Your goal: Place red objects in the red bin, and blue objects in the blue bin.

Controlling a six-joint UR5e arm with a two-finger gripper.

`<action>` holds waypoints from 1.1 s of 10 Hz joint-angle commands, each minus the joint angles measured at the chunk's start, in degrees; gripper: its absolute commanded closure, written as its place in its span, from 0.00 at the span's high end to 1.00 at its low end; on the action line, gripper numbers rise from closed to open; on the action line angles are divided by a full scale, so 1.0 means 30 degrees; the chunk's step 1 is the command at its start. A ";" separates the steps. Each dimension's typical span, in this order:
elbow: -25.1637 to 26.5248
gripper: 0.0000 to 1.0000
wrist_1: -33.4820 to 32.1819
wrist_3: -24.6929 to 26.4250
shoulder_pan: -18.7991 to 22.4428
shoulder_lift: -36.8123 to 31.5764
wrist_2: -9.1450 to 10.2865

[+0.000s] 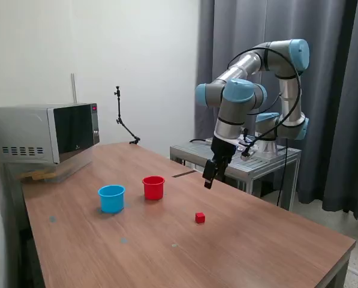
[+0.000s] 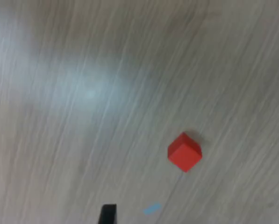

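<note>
Exterior view: gripper (image 1: 208,178) hangs above the table (image 1: 256,240), holding nothing; red cube (image 1: 199,218) lies on the wood below it, well apart from red cup (image 1: 153,187) and blue cup (image 1: 111,198).
Wrist view: red cube (image 2: 184,152) alone on wood; fingertips (image 2: 107,213) spread wide.

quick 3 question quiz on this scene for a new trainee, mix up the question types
1. True or false: the red cube already sits inside the red cup.
2. Which cup is nearer the microwave? A) the light blue cup B) the red cup
3. Fill in: the gripper hangs above the wooden table, holding ____.

Key
1. False; it lies on the table, apart from both cups.
2. A
3. nothing; its fingers look apart.
</note>
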 commanded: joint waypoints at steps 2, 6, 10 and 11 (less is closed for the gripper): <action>-0.0005 1.00 -0.0040 -0.6592 -0.0028 -0.0111 -0.1343; -0.0034 1.00 -0.0070 -0.3221 0.0000 -0.0171 -0.1108; -0.0034 1.00 -0.0127 -0.0560 0.0030 -0.0171 0.2679; -0.0034 1.00 -0.0186 0.3777 -0.0057 -0.0171 0.3367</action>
